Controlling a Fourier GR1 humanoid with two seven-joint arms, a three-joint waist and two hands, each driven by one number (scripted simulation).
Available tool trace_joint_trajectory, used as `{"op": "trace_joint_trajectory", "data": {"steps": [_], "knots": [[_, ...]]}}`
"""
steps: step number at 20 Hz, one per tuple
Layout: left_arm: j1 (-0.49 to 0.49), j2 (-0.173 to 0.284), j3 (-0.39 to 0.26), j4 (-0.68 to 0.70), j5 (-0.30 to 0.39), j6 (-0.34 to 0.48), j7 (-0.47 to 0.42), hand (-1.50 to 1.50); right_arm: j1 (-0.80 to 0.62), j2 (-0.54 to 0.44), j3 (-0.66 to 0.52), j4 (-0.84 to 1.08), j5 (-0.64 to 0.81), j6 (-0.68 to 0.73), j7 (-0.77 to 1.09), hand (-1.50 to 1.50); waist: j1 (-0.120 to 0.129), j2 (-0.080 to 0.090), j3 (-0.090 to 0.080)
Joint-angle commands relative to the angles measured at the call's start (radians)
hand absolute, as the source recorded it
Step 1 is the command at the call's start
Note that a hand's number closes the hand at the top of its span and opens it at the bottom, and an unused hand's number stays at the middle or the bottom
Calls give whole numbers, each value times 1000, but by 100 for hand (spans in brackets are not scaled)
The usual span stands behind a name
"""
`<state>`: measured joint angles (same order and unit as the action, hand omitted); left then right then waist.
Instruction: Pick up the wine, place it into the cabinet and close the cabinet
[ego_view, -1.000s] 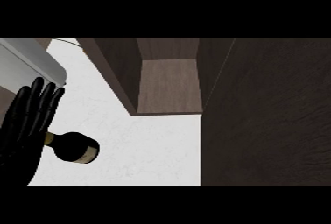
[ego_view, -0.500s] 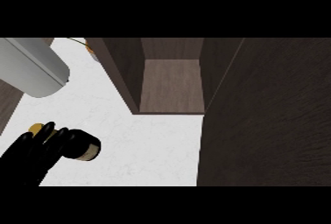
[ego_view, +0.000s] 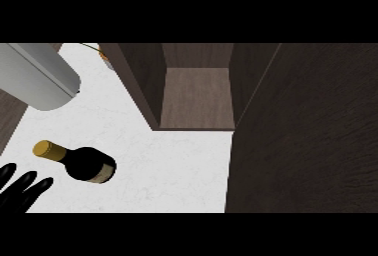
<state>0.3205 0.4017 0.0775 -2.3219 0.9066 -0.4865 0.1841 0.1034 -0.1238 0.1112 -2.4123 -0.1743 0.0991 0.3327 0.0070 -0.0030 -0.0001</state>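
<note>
Now, at the lower left, the left hand (ego_view: 22, 192) shows straight, released fingers, grasping nothing. Just beside it the wine bottle (ego_view: 81, 162) stands on the white desk (ego_view: 177, 170). Farther right the cabinet (ego_view: 196, 97) gapes open. A careless reach could topple the bottle.

Just one camera here: a head view looking steeply down, fairly close, on the white worktop (ego_view: 162, 165) and open cabinet (ego_view: 196, 100).
</note>
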Motion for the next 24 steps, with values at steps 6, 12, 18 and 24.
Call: {"op": "trace_joint_trajectory", "data": {"steps": [6, 12, 18, 24], "knots": [[94, 36, 85, -197, 161, 27, 57, -150, -56, 28, 59, -109, 59, -81, 130, -150, 10, -4, 0], [117, -19, 52, -231, 96, 88, 54, -150, -62, 2, 36, -113, 22, -72, 168, -150, 4, -2, 0], [143, -18, 96, -192, 98, 89, 71, -150, -66, 20, 52, -138, 59, -87, 161, -150, 2, -2, 0], [19, 15, 151, -118, 141, 197, 131, -150, -53, 36, 101, -142, 62, -81, 169, -150, -7, 0, 1]]}}
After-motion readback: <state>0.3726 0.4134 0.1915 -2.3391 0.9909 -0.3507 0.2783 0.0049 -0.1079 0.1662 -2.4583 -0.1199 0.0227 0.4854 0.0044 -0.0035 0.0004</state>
